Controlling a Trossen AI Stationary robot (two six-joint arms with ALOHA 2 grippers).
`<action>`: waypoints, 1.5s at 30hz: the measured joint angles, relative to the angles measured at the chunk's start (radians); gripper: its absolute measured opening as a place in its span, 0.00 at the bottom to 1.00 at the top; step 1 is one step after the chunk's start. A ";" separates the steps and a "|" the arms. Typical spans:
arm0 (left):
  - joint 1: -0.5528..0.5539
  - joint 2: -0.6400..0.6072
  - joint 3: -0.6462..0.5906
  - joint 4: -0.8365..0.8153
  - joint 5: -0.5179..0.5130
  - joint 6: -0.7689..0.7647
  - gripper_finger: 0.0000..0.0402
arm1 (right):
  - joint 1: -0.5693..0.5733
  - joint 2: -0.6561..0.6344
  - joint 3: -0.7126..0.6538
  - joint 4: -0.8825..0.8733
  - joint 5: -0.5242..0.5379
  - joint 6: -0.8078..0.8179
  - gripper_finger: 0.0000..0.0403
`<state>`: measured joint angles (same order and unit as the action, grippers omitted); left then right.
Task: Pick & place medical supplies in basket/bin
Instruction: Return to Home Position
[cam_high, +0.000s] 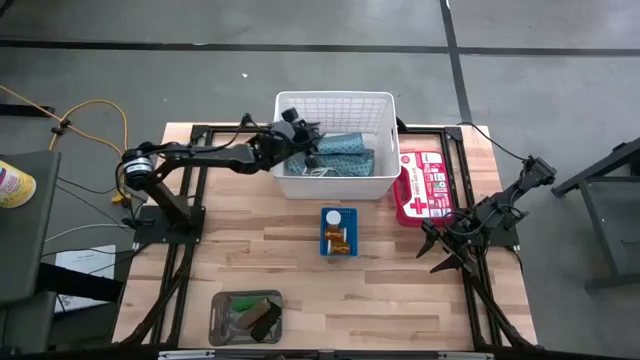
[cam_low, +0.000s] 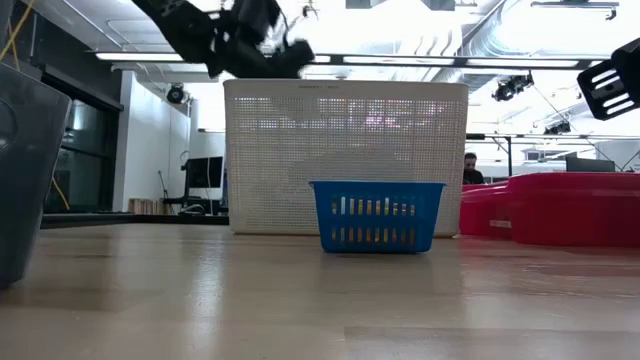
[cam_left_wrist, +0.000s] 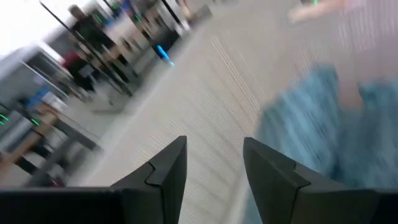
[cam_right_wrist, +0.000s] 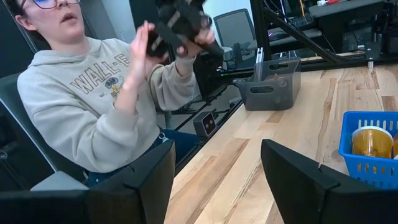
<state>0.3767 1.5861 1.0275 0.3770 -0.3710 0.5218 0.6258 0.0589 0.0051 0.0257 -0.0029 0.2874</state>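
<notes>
The white grid-sided basket (cam_high: 335, 105) stands at the table's far middle, and teal patterned cloths (cam_high: 345, 152) lie on its floor. My left gripper (cam_high: 303, 143) hovers over the basket's left part, open, with nothing between its fingers (cam_left_wrist: 166, 167). In the left wrist view a teal cloth (cam_left_wrist: 311, 124) lies just beyond them, apart from them. In the low view this gripper (cam_low: 262, 45) is above the basket's rim (cam_low: 345, 85). My right gripper (cam_right_wrist: 217, 180) waits open at the table's right side (cam_high: 452, 250), clear of everything.
A small blue basket (cam_high: 339, 230) with a white disc (cam_high: 333, 214) and orange vials sits mid-table. A red first-aid case (cam_high: 422, 185) lies right of the white basket. A grey tray (cam_high: 245, 317) with dark rolls sits near the front left. A person (cam_right_wrist: 93, 106) sits beyond the table's edge.
</notes>
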 joint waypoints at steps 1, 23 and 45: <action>0.000 -0.020 0.000 0.018 0.000 0.012 0.37 | 0.000 0.000 0.000 0.000 0.000 0.000 0.56; -0.062 -0.238 0.000 -0.044 -0.008 0.078 0.37 | 0.000 0.000 0.000 0.000 0.000 0.000 0.56; -0.524 -0.239 0.000 -0.121 -0.407 -0.016 0.37 | 0.000 0.000 0.000 0.000 0.000 0.000 0.56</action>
<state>-0.1469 1.3476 1.0275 0.2558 -0.7784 0.5058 0.6260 0.0590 0.0049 0.0258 -0.0029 0.2874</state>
